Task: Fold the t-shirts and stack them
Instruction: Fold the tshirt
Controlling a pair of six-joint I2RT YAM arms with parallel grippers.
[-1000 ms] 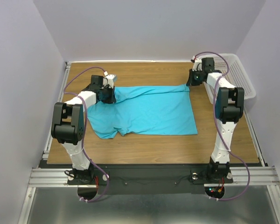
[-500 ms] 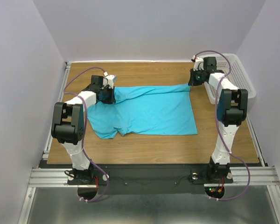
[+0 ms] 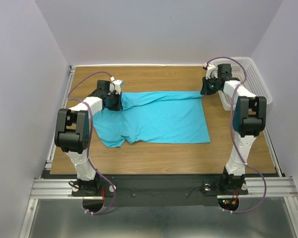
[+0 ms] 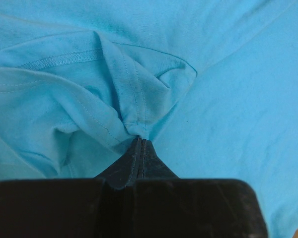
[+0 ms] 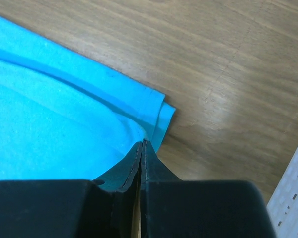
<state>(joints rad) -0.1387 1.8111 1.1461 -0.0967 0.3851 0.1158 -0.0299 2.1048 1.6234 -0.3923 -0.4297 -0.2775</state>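
A: Where's the t-shirt (image 3: 159,116)?
B: Spread on the table, left of the basket (image 3: 256,82) (one sleeve rumpled).
A: Grips?
B: Right gripper (image 5: 142,145) pinches the corner nearest the basket. Left gripper (image 4: 140,143) is clamped on bunched fabric at the end farthest from it.

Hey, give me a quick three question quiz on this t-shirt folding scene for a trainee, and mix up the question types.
1. True or false: the left jaws and the right jaws are both shut on the t-shirt.
2. Where does the white basket stand? A: at the far right of the table. B: at its near left. C: on top of the t-shirt.
3. In a few words: which part of the t-shirt do the right jaws pinch?
Key: 1 true; 2 A; 3 a corner, at its hemmed edge.
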